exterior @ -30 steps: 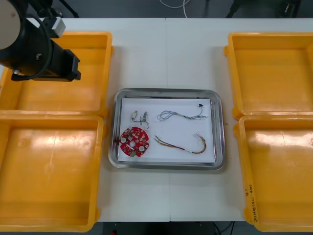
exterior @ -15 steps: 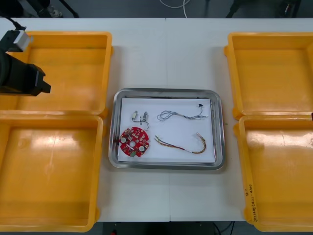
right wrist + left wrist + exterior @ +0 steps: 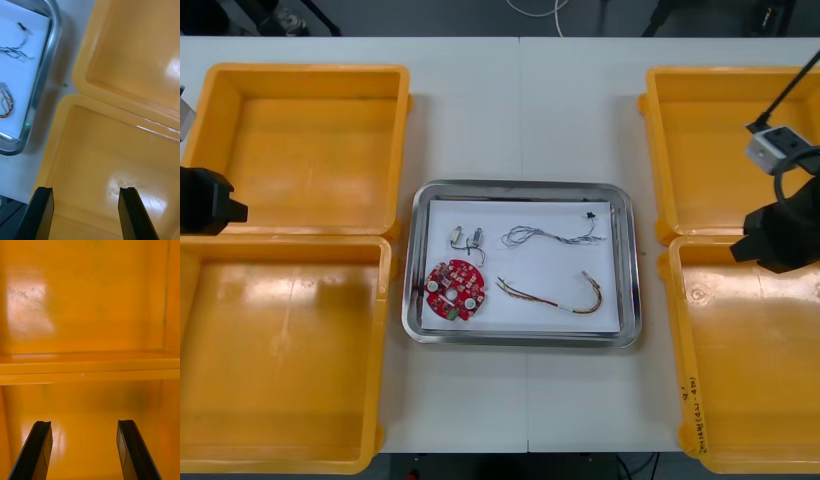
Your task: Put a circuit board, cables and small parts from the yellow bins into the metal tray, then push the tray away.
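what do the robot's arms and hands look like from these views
The left arm and right arm end in black, blocky housings. The right arm carries a small grey-white box with a thin black cable running off it. The left hand and right hand each have two flat, black fingers with squared tips.

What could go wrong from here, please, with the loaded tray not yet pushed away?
The metal tray sits tight between the yellow bins; a skewed push could drive a corner into a bin rim.
The circuit board, small metal parts and cables lie loose inside; a sharp shove might slide them.
The right tool hangs open over the near right bin; crossing low, it might catch that bin's wall.
The left tool is open above the left bins.
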